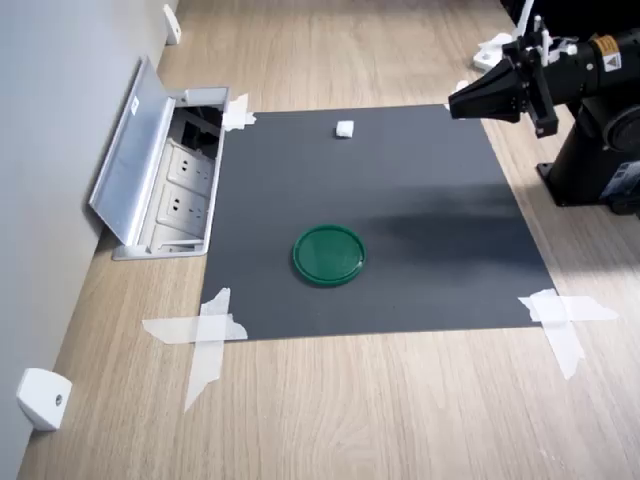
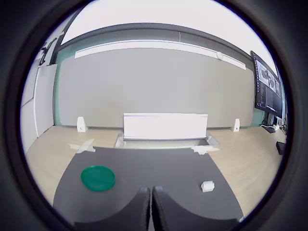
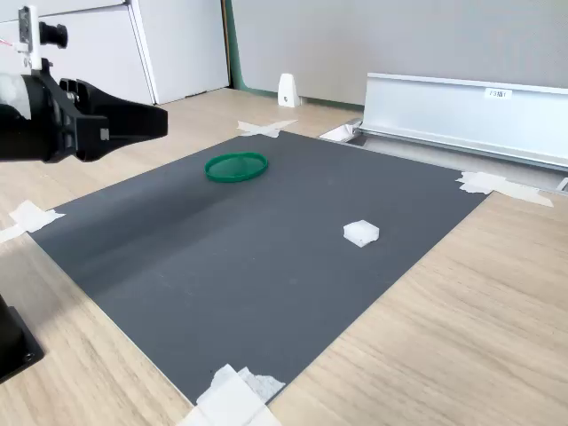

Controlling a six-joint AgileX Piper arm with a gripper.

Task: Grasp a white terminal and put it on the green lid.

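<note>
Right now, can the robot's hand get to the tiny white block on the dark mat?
Probably yes. The tiny white plastic block sits alone on the dark grey mat, well apart from the round green plastic lid. The hand hovers shut near the mat's edge, with nothing between them.

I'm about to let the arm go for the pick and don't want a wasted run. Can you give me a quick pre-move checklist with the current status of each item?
1. Small white cubic plastic terminal free on the dark grey mat, nothing touching it: ok.
2. Flat round dark green plastic lid empty and flat on the mat: ok.
3. Black gripper empty: ok.
4. Jaws open for the grasp: not ok; the fingertips sit together in the wrist view.
5. Gripper over the terminal: not ok; it hangs high near the mat's edge, off to the first exterior view's right of the terminal.
6. Path from terminal to lid free of obstacles: ok, only bare mat between them.
</note>
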